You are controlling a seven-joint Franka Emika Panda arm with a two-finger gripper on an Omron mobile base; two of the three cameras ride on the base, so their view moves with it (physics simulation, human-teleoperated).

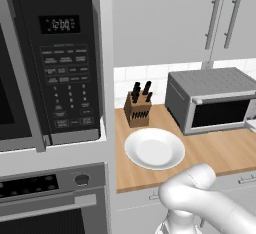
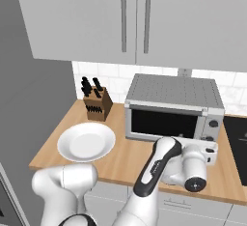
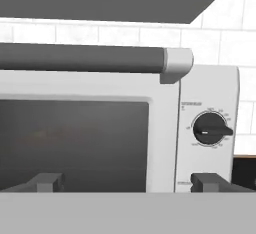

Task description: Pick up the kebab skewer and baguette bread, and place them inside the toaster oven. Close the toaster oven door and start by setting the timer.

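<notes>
- The tool (image 3: 128,182) stands wide, its two dark fingertips (image 3: 47,182) far apart with nothing between them, raised just in front of the toaster oven (image 2: 174,105)
- In the hand view the toaster oven door (image 3: 75,143) is shut, its dark glass straight ahead of the tool and its bar handle (image 3: 95,58) above
- The black timer knob (image 3: 210,130) sits up and to the right of the tool's middle, above the right fingertip
- On the wooden table (image 2: 123,160), a white plate (image 2: 87,142) lies left of the oven
- Farther back, a knife block (image 2: 96,104) stands by the tiled wall
</notes>
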